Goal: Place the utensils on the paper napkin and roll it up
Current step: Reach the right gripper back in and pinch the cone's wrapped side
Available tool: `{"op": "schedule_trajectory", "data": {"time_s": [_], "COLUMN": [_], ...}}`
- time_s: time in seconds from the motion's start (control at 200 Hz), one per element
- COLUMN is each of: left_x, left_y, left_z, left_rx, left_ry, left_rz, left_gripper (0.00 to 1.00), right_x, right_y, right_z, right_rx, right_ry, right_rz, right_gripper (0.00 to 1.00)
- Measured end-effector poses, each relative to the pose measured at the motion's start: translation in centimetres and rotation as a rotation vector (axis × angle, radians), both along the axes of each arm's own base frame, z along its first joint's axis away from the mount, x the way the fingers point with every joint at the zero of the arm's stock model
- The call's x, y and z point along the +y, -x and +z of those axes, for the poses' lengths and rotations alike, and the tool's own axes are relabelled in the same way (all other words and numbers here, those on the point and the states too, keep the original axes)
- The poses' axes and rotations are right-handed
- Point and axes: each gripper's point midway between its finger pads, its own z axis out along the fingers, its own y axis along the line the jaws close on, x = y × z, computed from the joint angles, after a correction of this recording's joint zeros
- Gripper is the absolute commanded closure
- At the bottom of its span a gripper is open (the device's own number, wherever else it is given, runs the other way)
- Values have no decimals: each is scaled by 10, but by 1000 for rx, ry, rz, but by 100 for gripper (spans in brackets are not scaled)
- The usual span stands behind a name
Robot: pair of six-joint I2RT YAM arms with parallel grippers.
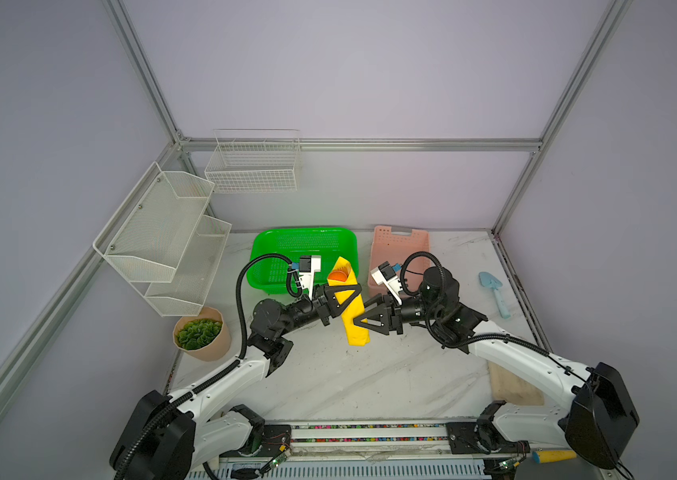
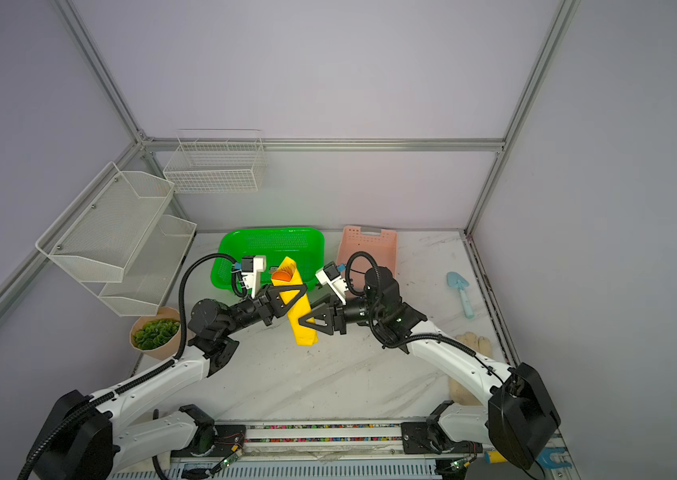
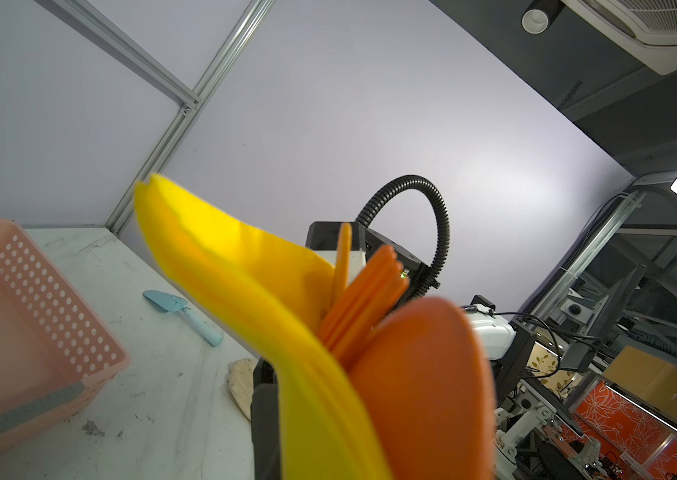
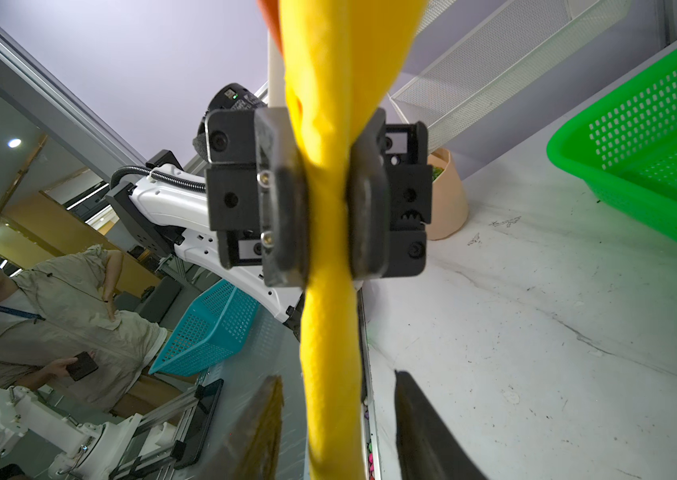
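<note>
The left gripper (image 1: pixel 347 296) is clamped hard on the rolled paper napkin (image 1: pixel 355 336), and the right wrist view shows its jaws pinching the yellow roll in at the waist. The roll's long axis runs away from the robot. Its open end points out beyond the left gripper on the far side, with the orange spoon (image 1: pixel 338 276) bowl and the other utensils (image 3: pixel 370 299) poking out. The closed end points back toward the base. The right gripper (image 1: pixel 360 325) sits just nearer along the roll, jaws apart, straddling it with a gap on each side.
</note>
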Motion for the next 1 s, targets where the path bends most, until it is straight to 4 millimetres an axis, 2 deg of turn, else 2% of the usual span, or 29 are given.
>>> {"op": "schedule_trajectory", "data": {"time_s": [0.035, 0.14, 0.36, 0.415, 0.525, 0.66, 0.73, 0.79, 1.0], "left_x": [0, 0, -1, -1, 0, 0, -1, -2, -1], "left_y": [0, 0, -5, -6, -6, -7, -7, -7, -7], "left_z": [0, 0, -4, -4, -3, -3, -4, -5, -9], "left_rx": [0, 1, 23, 23, 19, 20, 19, 18, 35], "left_ry": [0, 0, 1, 2, 5, 4, -2, -10, -30], "left_rz": [0, 0, 6, 8, 11, 13, 8, 9, 11], "left_gripper": [100, 100, 100, 100, 91, 66, 58, 54, 53], "right_x": [1, 2, 4, 4, 5, 6, 6, 6, 6], "right_y": [0, -1, -1, -1, -2, -2, -3, -3, -5], "right_z": [-1, -3, -3, -3, -2, 0, 2, 3, 4], "right_rx": [6, 15, 20, 19, 18, 30, 31, 28, 25], "right_ry": [2, 2, -6, -8, -14, -22, -29, -33, -37], "right_rz": [3, 12, 27, 27, 29, 27, 26, 25, 15], "right_gripper": [62, 83, 98, 99, 100, 100, 100, 100, 100]}}
